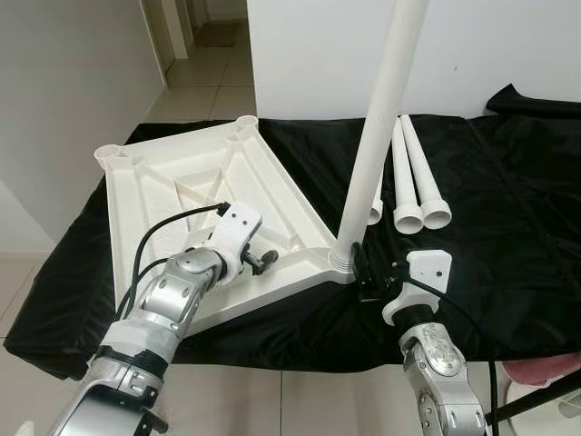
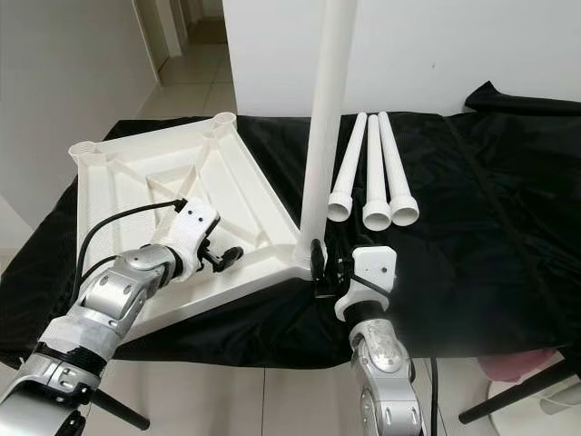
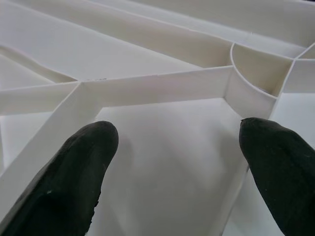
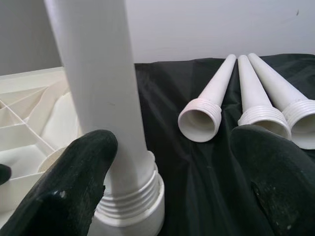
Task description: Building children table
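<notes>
White plastic leg (image 1: 377,136), upright at frame centre, may cross-thread or topple, since my right hand (image 4: 172,182) gapes spread beside it and my left hand (image 3: 179,167), spread too, merely hovers over the tabletop (image 1: 182,182).

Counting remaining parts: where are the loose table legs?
Three loose legs lie side by side on the black cloth, right of the upright leg and beyond the right gripper.

One white tabletop (image 2: 172,195) lies upside down on one black cloth (image 2: 472,209). There are four white legs: one leg (image 2: 329,118) stands upright in a corner socket, and three loose legs (image 2: 374,168) lie side by side on the cloth. Two grippers are in view, the left gripper (image 2: 227,256) and the right gripper (image 2: 320,268), each with two black fingers (image 3: 74,182).
</notes>
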Robot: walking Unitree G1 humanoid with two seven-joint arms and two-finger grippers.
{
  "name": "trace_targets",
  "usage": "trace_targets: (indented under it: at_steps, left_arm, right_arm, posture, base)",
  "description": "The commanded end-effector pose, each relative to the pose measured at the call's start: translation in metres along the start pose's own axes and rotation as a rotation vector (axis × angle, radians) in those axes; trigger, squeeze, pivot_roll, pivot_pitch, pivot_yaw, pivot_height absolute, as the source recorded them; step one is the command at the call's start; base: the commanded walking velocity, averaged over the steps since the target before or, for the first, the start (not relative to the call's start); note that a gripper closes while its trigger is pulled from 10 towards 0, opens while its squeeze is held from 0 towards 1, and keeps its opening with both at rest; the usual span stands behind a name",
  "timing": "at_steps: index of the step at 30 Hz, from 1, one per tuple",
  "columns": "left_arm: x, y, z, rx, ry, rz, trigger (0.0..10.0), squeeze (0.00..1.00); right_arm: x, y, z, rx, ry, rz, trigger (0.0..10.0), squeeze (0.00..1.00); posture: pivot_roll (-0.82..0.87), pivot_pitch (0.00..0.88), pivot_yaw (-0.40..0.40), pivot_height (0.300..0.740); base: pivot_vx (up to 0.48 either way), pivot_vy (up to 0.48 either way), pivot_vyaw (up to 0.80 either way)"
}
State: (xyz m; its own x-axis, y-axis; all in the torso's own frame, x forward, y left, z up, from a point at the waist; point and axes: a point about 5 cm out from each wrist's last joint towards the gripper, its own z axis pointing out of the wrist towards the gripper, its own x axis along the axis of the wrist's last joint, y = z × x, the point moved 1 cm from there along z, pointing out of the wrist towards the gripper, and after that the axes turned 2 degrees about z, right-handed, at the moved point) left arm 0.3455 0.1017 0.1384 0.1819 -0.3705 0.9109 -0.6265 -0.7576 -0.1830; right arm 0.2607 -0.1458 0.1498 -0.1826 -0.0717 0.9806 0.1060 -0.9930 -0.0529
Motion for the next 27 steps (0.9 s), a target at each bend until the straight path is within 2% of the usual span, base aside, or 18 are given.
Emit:
trace_targets:
  at_steps: [1,2,4,5,7,10,18,22,27]
  left_arm:
    - [-0.017,-0.003,-0.003,0.004,-0.046,-0.035,10.0,0.00]
    - [-0.005,-0.002,-0.005,-0.005,0.057,-0.090,10.0,0.00]
    - [0.004,-0.003,-0.007,0.000,0.135,-0.148,10.0,0.00]
    - [0.004,-0.003,-0.007,0.000,0.135,-0.148,10.0,0.00]
    - [0.008,-0.003,-0.010,0.017,0.202,-0.114,10.0,0.00]
    - [0.014,0.001,-0.019,0.006,0.298,-0.115,10.0,0.00]
    - [0.017,0.003,-0.033,-0.018,0.378,-0.132,10.0,0.00]
    - [0.008,0.010,-0.039,-0.083,0.348,-0.061,10.0,0.00]
    - [-0.003,0.020,-0.046,-0.187,0.305,-0.052,10.0,0.00]
  right_arm:
    - [-0.001,0.001,-0.001,0.000,0.009,0.023,10.0,0.00]
    - [0.001,0.003,-0.001,0.000,0.036,0.037,10.0,0.00]
    - [0.003,0.003,0.000,0.003,0.056,0.039,10.0,0.00]
    - [0.003,0.003,0.000,0.003,0.056,0.039,10.0,0.00]
    - [0.005,0.004,0.000,0.000,0.084,0.046,10.0,0.00]
    - [0.011,0.006,0.001,-0.024,0.130,0.060,10.0,0.00]
    - [0.008,0.009,-0.001,-0.036,0.137,0.066,10.0,0.00]
    - [-0.002,0.009,-0.011,0.000,0.108,0.023,10.0,0.00]
    - [-0.008,0.011,-0.019,0.005,0.078,0.017,10.0,0.00]
  posture:
    - [-0.05,0.041,0.076,0.740]
    - [-0.05,0.039,0.080,0.740]
    - [-0.05,0.039,0.080,0.740]
    - [-0.05,0.039,0.080,0.740]
    - [-0.05,0.034,0.081,0.740]
    - [-0.05,0.034,0.081,0.740]
    - [-0.04,0.024,0.072,0.740]
    - [-0.03,0.030,0.069,0.740]
    - [-0.03,0.030,0.069,0.740]
  base:
    - [0.000,0.000,0.00]
    - [0.000,0.000,0.00]
    - [0.000,0.000,0.00]
    - [0.000,0.000,0.00]
    - [0.000,0.000,0.00]
    - [0.000,0.000,0.00]
    - [0.000,0.000,0.00]
    - [0.000,0.000,0.00]
    - [0.000,0.000,0.00]
